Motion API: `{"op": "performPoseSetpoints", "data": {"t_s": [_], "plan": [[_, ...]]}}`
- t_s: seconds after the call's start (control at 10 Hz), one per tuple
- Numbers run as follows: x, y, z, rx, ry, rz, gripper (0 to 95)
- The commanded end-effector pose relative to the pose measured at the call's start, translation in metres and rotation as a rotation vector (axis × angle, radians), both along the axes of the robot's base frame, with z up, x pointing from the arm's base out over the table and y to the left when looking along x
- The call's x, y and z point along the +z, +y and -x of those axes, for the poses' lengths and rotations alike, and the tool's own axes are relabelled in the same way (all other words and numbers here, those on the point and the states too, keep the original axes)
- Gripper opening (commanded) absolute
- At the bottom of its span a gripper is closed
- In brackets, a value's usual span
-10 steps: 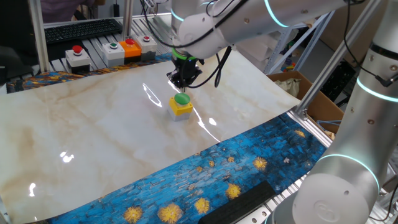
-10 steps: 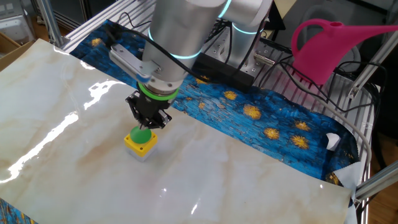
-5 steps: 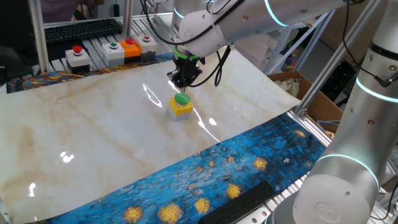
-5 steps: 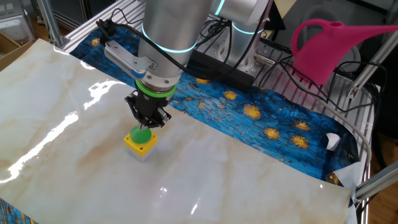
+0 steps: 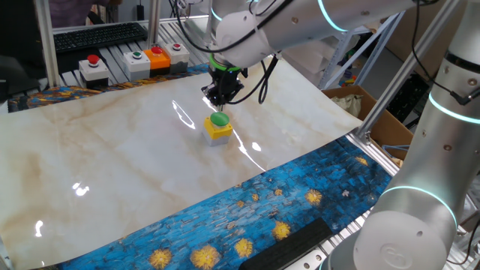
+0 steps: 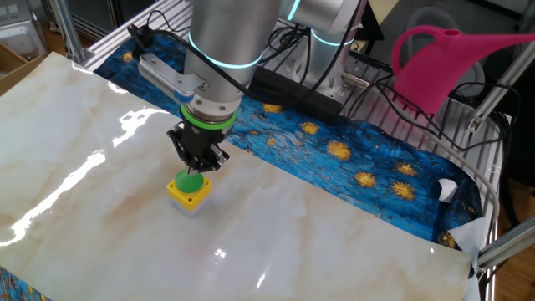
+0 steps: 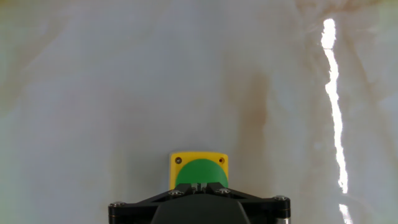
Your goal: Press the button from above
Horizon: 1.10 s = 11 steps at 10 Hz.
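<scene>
- The button (image 5: pixel 218 119), green on its yellow box, sits mid-frame on the marble worktop (image 5: pixel 112 165).
- The jaws hover directly above it, tips pressed together in the hand view.

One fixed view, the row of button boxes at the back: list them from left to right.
Grey-white box with red button → grey-white box with green button → orange box → box with a red button.
</scene>
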State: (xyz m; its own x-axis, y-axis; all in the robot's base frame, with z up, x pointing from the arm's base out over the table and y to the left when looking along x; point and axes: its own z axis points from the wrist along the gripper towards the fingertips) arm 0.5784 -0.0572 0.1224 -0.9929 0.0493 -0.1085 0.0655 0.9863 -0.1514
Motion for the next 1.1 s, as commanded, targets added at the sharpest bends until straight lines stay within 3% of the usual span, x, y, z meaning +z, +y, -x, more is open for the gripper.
{"op": "performPoseSetpoints", "data": {"t_s": [0.1,1.1], "plan": [[0.0009,0.0015,0.0002,-0.022,0.009,-0.064,0.0],[0.0013,0.003,0.0006,-0.033,0.007,-0.091,0.0]]}}
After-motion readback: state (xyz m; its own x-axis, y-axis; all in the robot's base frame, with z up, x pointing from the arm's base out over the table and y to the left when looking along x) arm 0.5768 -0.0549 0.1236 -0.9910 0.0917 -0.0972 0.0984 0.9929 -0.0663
